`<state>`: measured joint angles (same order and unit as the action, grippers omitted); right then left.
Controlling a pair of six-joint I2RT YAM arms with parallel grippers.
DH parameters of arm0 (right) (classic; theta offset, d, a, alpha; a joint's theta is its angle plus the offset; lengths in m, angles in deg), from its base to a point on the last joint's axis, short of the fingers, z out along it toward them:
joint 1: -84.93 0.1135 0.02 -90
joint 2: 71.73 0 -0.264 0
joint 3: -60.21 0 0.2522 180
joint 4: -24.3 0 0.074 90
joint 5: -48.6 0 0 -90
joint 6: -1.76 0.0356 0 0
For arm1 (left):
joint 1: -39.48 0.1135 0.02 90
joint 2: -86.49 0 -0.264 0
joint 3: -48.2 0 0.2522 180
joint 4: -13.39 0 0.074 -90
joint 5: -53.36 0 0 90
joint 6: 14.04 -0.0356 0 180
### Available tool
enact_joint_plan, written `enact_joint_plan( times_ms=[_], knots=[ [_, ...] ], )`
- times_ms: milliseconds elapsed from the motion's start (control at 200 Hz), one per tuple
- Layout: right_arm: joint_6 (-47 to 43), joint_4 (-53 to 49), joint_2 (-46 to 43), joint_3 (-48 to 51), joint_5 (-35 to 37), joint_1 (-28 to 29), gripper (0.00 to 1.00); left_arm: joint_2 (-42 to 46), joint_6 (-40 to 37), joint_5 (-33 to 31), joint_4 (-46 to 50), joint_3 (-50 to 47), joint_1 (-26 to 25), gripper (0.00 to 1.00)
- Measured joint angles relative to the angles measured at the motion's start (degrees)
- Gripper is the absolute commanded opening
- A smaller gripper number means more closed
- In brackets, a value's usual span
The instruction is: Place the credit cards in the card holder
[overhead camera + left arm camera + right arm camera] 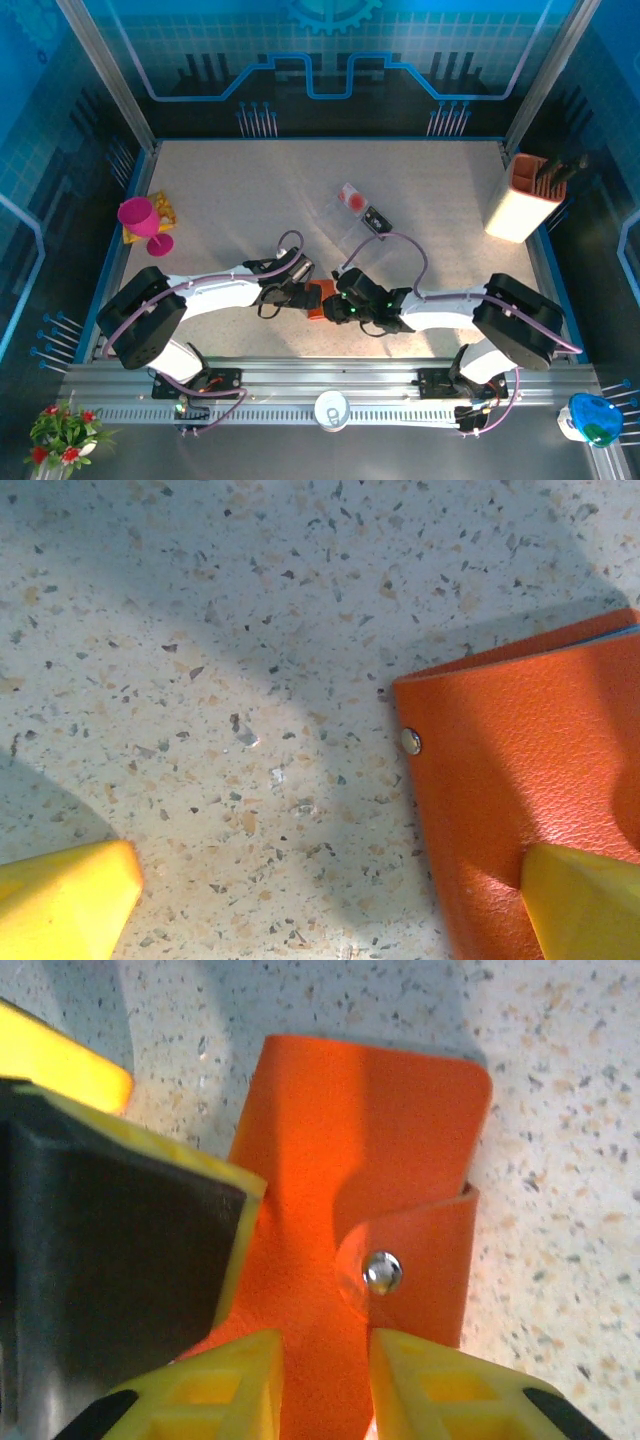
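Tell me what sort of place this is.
Probably a staged robot test cell: a speckled tabletop boxed in by blue circuit-print panels, with an aluminium mounting rail along its near edge.

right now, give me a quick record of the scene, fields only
card holder: orange, folded, flat on the table, between both grippers
snap: visible on the tab
left gripper: open wide, one finger over the card holder
right gripper: fingers slightly apart astride the card holder's edge; grip unclear
credit cards: a white one and a black one farther back, outside the card holder
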<state>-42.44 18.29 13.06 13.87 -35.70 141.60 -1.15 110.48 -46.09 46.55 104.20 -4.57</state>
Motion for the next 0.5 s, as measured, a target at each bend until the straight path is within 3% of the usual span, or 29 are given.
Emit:
enact_joint_plan(
  times_ms=[270, 500],
  knots=[
    [-0.2, -6.8, -6.8, 2.0, -1.5, -1.1, 0.31, 0.3, 0.0, 0.3, 1.4, 0.9, 0.0, 0.99],
    [-0.3, -11.2, -15.7, 3.6, -2.0, -5.8, 0.37, 2.8, 0.0, 1.2, 4.6, 2.4, 0.3, 0.99]
  ],
)
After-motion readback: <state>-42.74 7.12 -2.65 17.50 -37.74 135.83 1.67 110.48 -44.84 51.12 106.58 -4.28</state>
